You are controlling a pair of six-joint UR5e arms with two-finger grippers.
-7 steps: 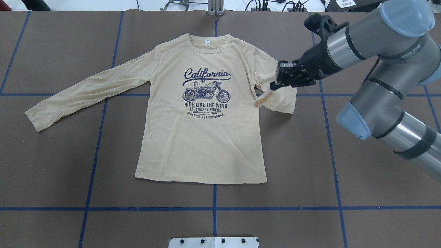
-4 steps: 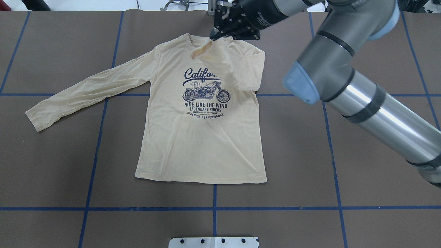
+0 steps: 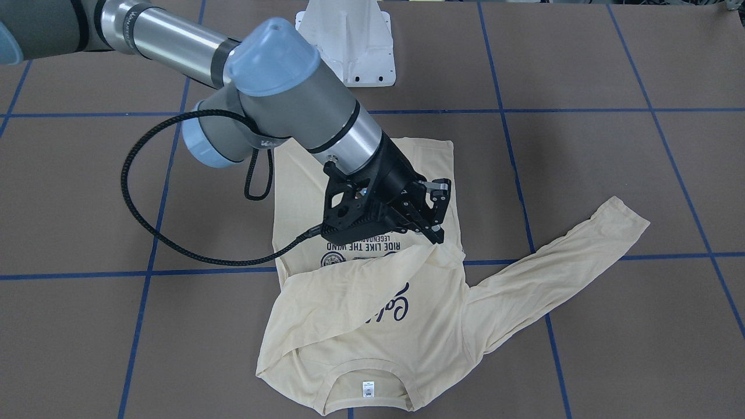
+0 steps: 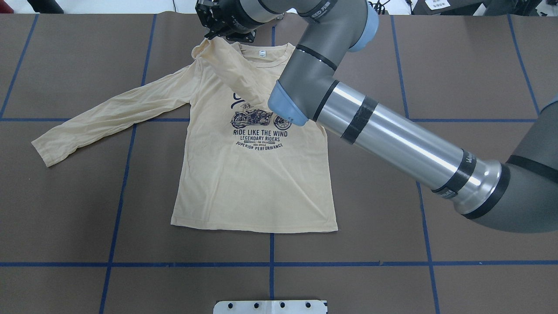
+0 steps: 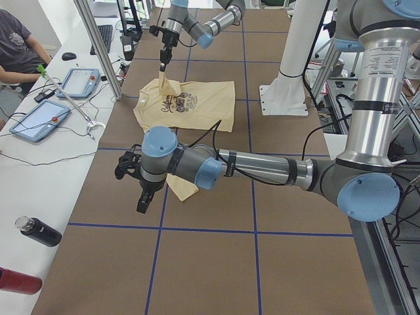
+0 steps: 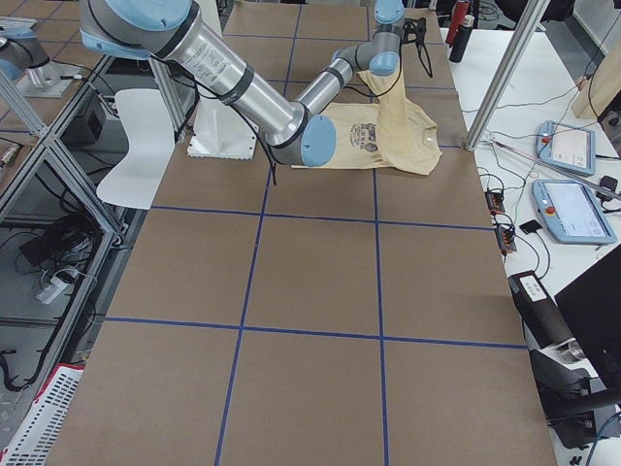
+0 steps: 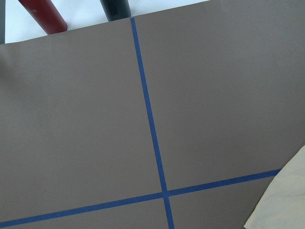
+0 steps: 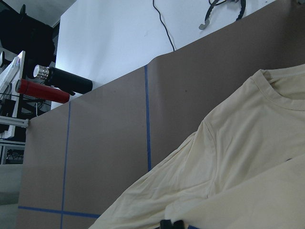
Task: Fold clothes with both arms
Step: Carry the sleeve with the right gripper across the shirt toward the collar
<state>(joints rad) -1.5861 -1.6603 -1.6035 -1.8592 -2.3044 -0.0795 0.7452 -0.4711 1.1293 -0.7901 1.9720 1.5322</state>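
Your right pincer (image 4: 211, 35) was closed on the end of one sleeve (image 4: 237, 76) of the shirt (image 4: 253, 187), holding it high above the shirt's far shoulder on the robot's left side. From there the sleeve ran down slantwise across the chest and hid most of the top word of the print. The rest of the shirt lay flat, print up, on the worktop (image 4: 65, 209), collar toward the far edge. Its other sleeve (image 4: 109, 113) stretched out to the robot's left. The right arm (image 4: 392, 139) reached across above the shirt's body. Half a second earlier that pincer had been over the collar, and before that off the shirt's right side, so you had carried the sleeve across the chest while the body and the other sleeve stayed put. Your left pincer (image 5: 141, 200) hung over the worktop near the outstretched cuff; I could not tell whether it was spread or closed.
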